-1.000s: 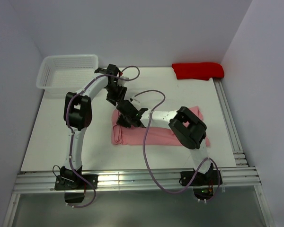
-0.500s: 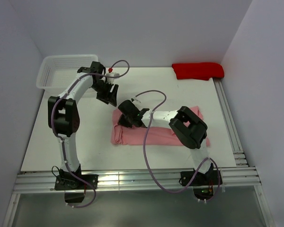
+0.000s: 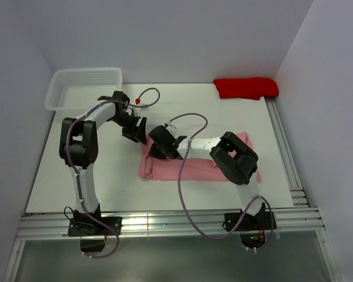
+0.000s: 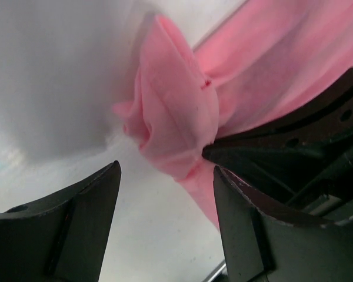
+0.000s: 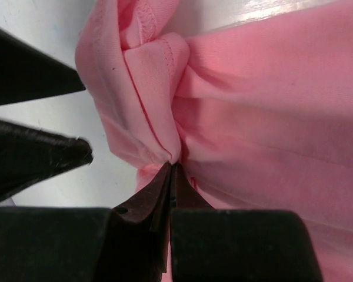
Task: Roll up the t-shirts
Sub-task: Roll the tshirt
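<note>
A salmon-pink t-shirt (image 3: 194,167) lies folded into a long band across the middle of the table. My right gripper (image 3: 155,150) is shut on a bunched fold at the band's left end (image 5: 159,111), fingertips pinching the fabric. My left gripper (image 3: 138,134) is open and empty, just left of that end and low over the table. In the left wrist view the pink bunch (image 4: 176,117) sits ahead of the open fingers (image 4: 88,217), with the right gripper's dark body beside it. The left fingers show as dark tips (image 5: 41,153) in the right wrist view.
A white mesh basket (image 3: 82,88) stands at the far left corner. A folded red cloth (image 3: 246,87) lies at the far right. A metal rail (image 3: 285,153) runs along the table's right edge.
My left arm has swung out left, then back down, its gripper ending close beside the shirt's left end. The right gripper stays shut on the fold, barely moved.
</note>
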Motion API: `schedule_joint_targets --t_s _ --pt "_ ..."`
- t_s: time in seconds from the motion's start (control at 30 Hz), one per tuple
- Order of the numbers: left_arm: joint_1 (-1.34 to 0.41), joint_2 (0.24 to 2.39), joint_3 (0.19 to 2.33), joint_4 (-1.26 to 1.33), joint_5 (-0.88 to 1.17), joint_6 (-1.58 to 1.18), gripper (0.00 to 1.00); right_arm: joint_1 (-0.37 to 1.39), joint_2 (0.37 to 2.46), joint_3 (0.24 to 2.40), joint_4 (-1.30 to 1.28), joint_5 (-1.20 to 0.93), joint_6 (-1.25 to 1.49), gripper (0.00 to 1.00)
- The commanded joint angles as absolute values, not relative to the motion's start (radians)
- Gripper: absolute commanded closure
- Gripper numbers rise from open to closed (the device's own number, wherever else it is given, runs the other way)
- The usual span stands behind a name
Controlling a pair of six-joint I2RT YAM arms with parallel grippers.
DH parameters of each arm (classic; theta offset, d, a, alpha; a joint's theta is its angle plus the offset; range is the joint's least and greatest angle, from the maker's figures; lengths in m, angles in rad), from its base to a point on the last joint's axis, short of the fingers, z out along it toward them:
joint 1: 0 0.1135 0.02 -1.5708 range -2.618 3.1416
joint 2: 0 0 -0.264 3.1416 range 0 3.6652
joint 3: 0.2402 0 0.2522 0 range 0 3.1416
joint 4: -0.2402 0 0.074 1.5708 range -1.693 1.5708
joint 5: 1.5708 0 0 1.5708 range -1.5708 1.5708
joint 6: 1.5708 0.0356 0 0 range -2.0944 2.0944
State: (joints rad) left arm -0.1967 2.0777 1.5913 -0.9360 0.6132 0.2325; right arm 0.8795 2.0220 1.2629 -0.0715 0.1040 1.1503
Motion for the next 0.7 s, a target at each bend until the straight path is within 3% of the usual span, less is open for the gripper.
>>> schedule_joint_targets --t_s 0.0,0.33,0.43,0.53,0.57,0.67 --pt "-0.189 2.118 1.601 -0.853 0.698 0.218 0.3 0.868 1.994 1.244 -0.066 0.118 1.124 1.0" --pt "-0.19 2.177 1.582 -0.793 0.767 0.166 0.32 0.868 2.006 1.256 -0.064 0.107 1.088 1.0" --pt "-0.192 2.192 1.598 -0.805 0.762 0.149 0.38 0.868 2.011 1.259 -0.075 0.115 1.08 1.0" --pt "-0.204 2.181 1.597 -0.802 0.704 0.134 0.55 0.868 2.008 1.269 -0.098 0.133 1.068 1.0" --pt "-0.209 2.175 1.595 -0.799 0.684 0.12 0.67 0.87 2.003 1.27 -0.104 0.135 1.063 1.0" --pt "-0.219 2.154 1.605 -0.821 0.586 0.092 0.89 0.87 1.991 1.282 -0.141 0.155 1.051 1.0"
